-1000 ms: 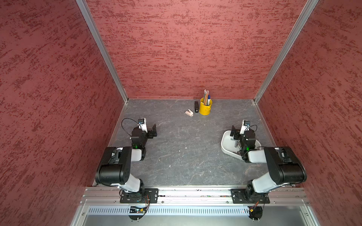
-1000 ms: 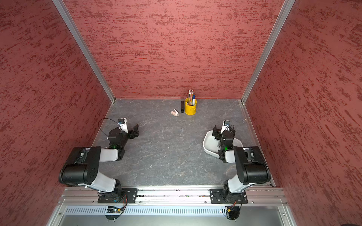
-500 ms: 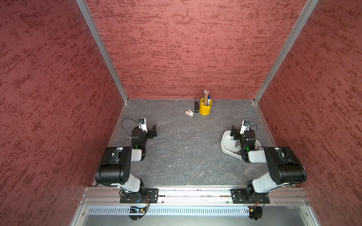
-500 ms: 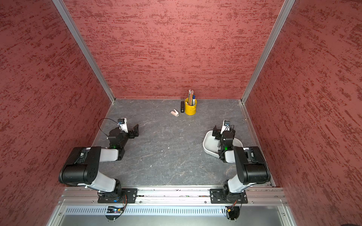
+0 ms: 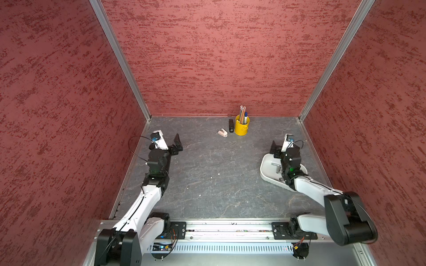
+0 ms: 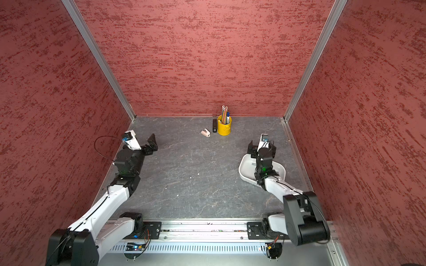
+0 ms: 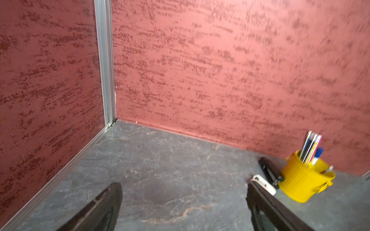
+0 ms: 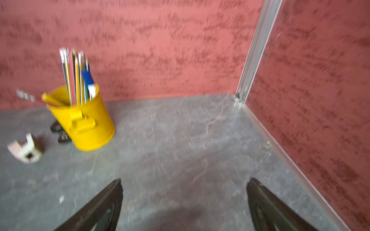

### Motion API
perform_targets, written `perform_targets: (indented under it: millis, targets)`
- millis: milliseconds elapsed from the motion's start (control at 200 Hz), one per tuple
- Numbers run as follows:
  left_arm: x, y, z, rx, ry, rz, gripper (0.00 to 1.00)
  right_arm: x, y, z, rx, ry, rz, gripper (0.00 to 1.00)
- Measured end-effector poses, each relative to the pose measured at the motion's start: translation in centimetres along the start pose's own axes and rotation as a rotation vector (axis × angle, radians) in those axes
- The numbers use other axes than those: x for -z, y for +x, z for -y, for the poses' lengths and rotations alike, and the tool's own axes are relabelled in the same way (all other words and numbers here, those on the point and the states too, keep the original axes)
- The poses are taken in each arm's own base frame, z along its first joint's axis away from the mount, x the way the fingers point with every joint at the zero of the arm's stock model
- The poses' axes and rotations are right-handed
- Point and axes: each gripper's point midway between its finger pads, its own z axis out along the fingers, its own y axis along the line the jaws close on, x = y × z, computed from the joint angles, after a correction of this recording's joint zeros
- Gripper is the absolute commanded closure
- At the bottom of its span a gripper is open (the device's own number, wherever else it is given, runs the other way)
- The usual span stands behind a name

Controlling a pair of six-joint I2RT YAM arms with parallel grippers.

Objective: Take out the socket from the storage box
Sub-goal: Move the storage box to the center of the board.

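Top views are looking down from high up front; wrist cameras are sitting low, facing the back wall [image 7: 220, 70], sharing the yellow cup [image 7: 300, 180].

We see a grey, stone-patterned tabletop [image 5: 207, 175] carrying four things. At its far edge, around the middle, a yellow cup [image 5: 241, 129] of pens stands upright. A small black object [image 5: 231, 126] lies just left of it, and a pale pinkish object [image 5: 222, 133] lies slightly nearer and further left. The white storage box [image 5: 267, 169] sits on the right, well apart from them.
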Motion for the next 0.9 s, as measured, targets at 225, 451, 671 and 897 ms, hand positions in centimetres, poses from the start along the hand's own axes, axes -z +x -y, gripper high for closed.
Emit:
perform_targets:
  millis: [225, 451, 671, 897]
  targets:
    - [1.5, 1.0, 0.9, 0.239, 0.082, -0.222, 0.00, 2.3, -6.7, -1.2, -0.235, -0.043, -0.112, 0.02]
    - [2.8, 3.8, 0.8, 0.342, -0.013, -0.543, 0.00, 4.2, 3.5, -3.7, -0.284, -0.067, -0.600, 0.04]
    - [5.0, 7.5, 0.0, 0.375, -0.082, -0.733, 0.00, 6.5, 11.1, -6.5, -0.219, -0.080, -0.898, 0.06]
    - [6.5, 8.8, -0.6, 0.407, -0.108, -0.813, 0.00, 6.3, 15.6, -7.5, -0.178, -0.044, -1.031, 0.10]
